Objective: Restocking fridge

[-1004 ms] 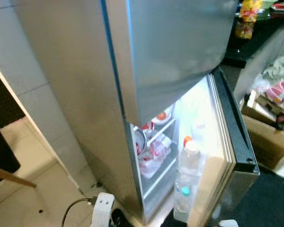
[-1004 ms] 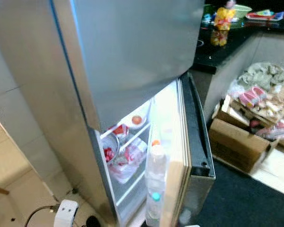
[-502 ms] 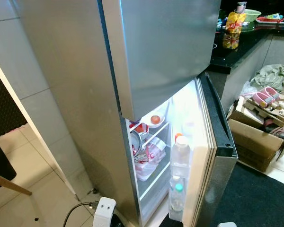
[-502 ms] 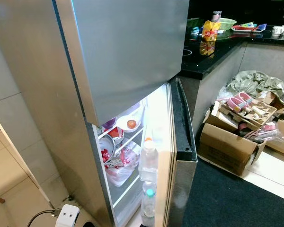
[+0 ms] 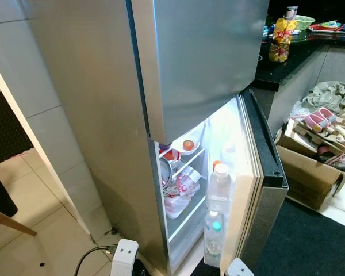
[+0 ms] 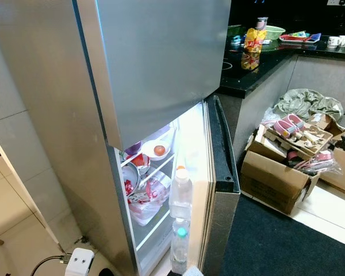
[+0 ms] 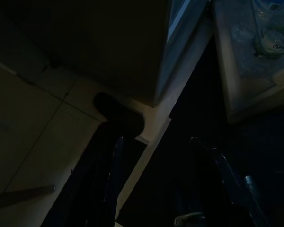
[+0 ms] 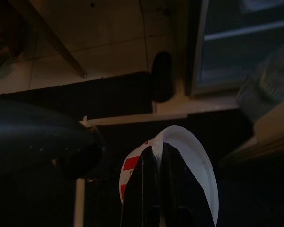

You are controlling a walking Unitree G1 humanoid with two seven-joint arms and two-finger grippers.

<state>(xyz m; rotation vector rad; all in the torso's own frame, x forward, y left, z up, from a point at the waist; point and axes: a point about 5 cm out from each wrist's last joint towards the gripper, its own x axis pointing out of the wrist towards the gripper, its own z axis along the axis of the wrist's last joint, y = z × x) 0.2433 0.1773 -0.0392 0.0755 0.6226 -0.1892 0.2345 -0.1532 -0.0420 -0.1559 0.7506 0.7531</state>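
Note:
A tall silver fridge (image 5: 92,115) stands before me, its upper door (image 5: 207,57) closed and its lower door (image 5: 264,178) swung open. The lit shelves hold a bowl with a red fruit (image 5: 188,145) and plastic bags (image 5: 181,192). Water bottles (image 5: 219,187) stand in the door rack. In the right wrist view my right gripper (image 8: 157,152) is shut on a white item with red stripes (image 8: 194,165), low by the fridge's foot; my right arm's white housing peeks in under the open door. My left gripper (image 7: 156,140) hangs open above the floor at the fridge's corner.
A white block with a cable (image 5: 125,253) by the fridge is part of my left arm. Cardboard boxes of shoes (image 5: 310,172) sit at the right beside a black counter (image 5: 287,63). A dark mat (image 5: 316,241) covers the floor there. A wooden chair leg (image 5: 11,221) is at left.
The camera has steadied and lifted slightly. The white housing of my right arm has come up and leftward at the bottom edge, closer to the open door.

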